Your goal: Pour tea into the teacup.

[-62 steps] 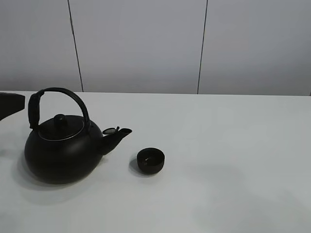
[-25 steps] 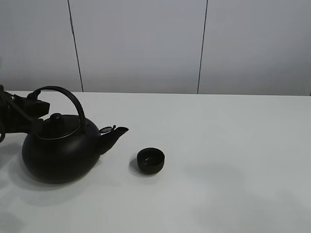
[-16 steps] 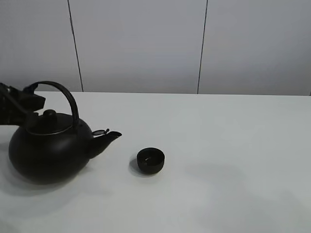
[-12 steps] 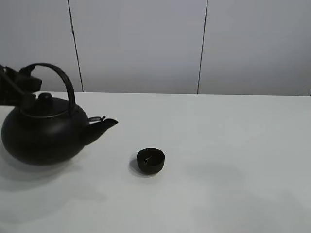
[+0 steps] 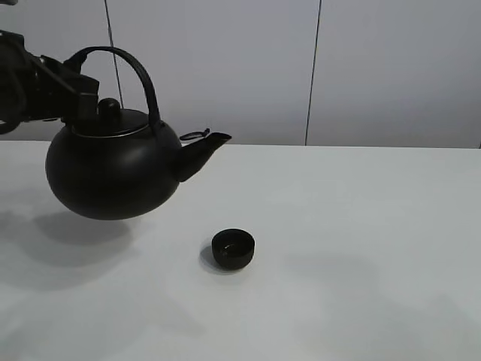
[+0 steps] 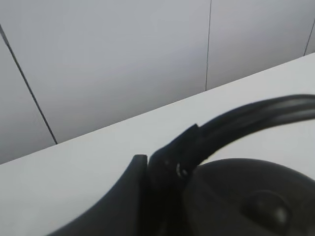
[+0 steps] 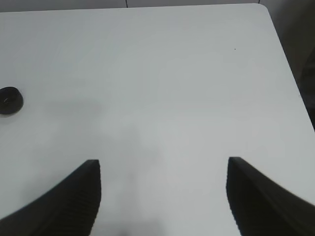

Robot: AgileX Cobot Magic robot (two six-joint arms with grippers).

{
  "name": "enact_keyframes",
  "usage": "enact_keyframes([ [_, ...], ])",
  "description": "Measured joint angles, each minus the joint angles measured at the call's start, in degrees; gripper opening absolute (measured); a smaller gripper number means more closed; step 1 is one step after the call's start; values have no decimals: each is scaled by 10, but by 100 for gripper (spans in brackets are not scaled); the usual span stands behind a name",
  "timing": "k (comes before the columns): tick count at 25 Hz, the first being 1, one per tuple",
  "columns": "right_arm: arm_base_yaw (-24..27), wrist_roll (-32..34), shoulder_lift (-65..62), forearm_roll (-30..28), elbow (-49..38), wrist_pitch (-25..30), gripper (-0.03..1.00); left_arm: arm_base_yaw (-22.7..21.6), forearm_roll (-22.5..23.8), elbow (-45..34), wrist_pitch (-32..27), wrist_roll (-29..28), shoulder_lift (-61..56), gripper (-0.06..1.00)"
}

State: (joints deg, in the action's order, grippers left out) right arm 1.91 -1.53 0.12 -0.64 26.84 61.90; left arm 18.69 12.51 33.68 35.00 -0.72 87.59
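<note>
A big round black kettle [image 5: 113, 169] hangs in the air above the white table [image 5: 361, 248], its spout [image 5: 203, 147] pointing right. My left gripper [image 5: 71, 71] is shut on the left end of its arched handle [image 5: 131, 64]; the left wrist view shows the handle [image 6: 246, 118] and the lid [image 6: 256, 206] close up. The small matte-black teacup [image 5: 233, 249] stands on the table, below and right of the spout. It also shows in the right wrist view [image 7: 10, 100]. My right gripper [image 7: 162, 196] is open and empty, well away from the cup.
A grey panelled wall [image 5: 316, 68] rises behind the table. The table's right edge and rounded corner [image 7: 266, 10] show in the right wrist view.
The kettle has been lifted off the table by my left gripper. It first shifted left, then rose and moved right, toward the teacup. The teacup has not moved.
</note>
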Motion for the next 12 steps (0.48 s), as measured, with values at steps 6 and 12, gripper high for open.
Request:
enact_keyframes([
  [6, 0, 0, 0, 0, 0, 0, 49, 44, -98, 0, -8, 79, 0, 10],
  [12, 0, 0, 0, 0, 0, 0, 49, 50, -163, 0, 8, 112, 29, 10],
])
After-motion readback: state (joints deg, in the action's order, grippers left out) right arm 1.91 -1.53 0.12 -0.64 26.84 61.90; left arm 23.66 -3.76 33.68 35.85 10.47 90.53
